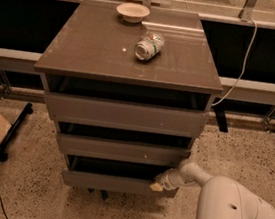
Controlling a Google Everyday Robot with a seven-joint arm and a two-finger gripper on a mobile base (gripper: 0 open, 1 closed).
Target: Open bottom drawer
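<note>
The bottom drawer (112, 183) sits lowest in the table (90, 50), down by the floor, under the table's front edge. It has a flat grey-brown front and no handle. There is a dark gap above it, so it looks pulled out a little, but not far.

The hand (157, 186) is at the right end of this drawer, low down below the table's front right corner. Its tip is right at the top edge of the drawer front. I cannot tell if the hand is apart, together or clamped on the drawer. The white arm (224, 214) reaches in from the right.

I think the step now is getting hold of the drawer front. The next move needs a straight pull out from the table, away from its front edge. The hand must stay hooked on the edge, or it may slip off.

There are three drawers: the top drawer (124, 115), the middle drawer (122, 150) and the bottom one. On the table top I count one bowl (132, 12) near the back edge and one can (149, 46) lying on its side. There is one hand.
</note>
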